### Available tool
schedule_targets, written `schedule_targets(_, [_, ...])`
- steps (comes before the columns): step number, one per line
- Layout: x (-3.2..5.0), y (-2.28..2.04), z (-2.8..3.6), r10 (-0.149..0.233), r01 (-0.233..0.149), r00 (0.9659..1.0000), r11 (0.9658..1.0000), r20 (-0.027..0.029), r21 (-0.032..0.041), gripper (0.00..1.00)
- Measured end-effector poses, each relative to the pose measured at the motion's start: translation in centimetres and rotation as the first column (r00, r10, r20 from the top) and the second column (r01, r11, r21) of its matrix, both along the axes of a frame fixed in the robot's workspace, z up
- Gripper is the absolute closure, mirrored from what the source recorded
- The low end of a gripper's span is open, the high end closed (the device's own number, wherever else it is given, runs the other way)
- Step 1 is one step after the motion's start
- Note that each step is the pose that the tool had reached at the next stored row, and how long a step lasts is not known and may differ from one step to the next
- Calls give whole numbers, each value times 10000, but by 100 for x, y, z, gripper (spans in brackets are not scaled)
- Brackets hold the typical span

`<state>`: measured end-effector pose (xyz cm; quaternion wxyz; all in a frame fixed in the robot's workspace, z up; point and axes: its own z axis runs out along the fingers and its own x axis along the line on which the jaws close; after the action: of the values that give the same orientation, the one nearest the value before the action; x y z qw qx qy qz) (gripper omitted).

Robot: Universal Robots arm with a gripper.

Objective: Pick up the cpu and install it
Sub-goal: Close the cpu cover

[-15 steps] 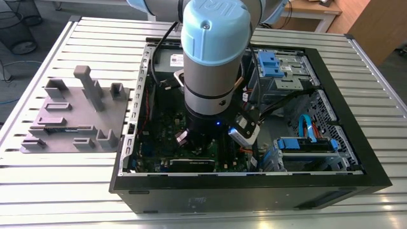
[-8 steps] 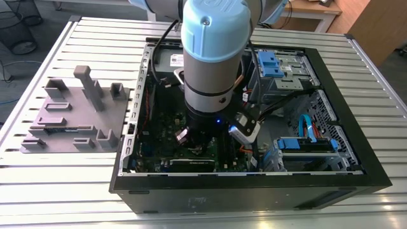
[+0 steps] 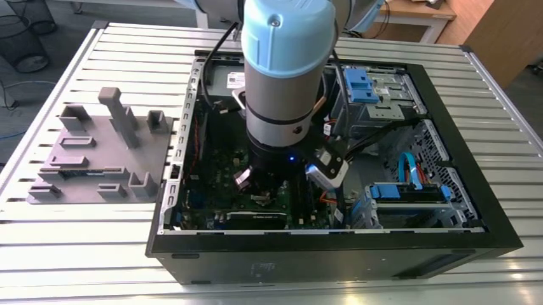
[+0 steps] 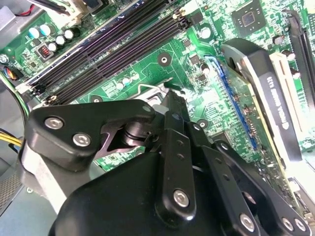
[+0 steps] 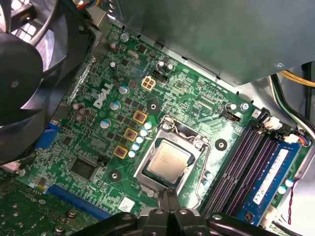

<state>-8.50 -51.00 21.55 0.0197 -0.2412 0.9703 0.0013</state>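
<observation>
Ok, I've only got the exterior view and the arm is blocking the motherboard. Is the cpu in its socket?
Observer: Yes. In the first wrist view the cpu lies flat inside the socket frame, metal top up.
Operator: Is the gripper holding anything?
Observer: No. The gripper is just off the socket's edge, and its fingers are shut together with nothing between them.
Operator: Any memory fitted?
Observer: One blue memory stick sits in the slots beside the socket. The dark slots next to it are empty.
</observation>
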Motion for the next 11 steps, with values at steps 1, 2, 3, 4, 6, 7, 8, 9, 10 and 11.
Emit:
schedule_targets(1, [0, 0, 5, -1, 1, 10000, 10000, 1, -1, 89])
schedule_targets(2, [0, 1, 11, 0, 0, 10000, 10000, 3, -2, 89])
schedule_targets(3, [0, 1, 16, 0, 0, 10000, 10000, 5, -2, 89])
schedule_targets(4, [0, 2, 22, 0, 0, 10000, 10000, 7, -2, 89])
schedule_targets(6, [0, 3, 32, 0, 0, 10000, 10000, 11, -1, 89])
schedule_targets(7, [0, 3, 38, 0, 0, 10000, 10000, 14, -2, 89])
schedule_targets(8, [0, 3, 42, 0, 0, 10000, 10000, 16, -2, 89])
schedule_targets(9, [0, 4, 45, 0, 0, 10000, 10000, 19, 0, 89])
schedule_targets(10, [0, 4, 48, 0, 0, 10000, 10000, 22, -1, 89])
schedule_targets(11, [0, 5, 51, 0, 0, 10000, 10000, 24, -2, 89])
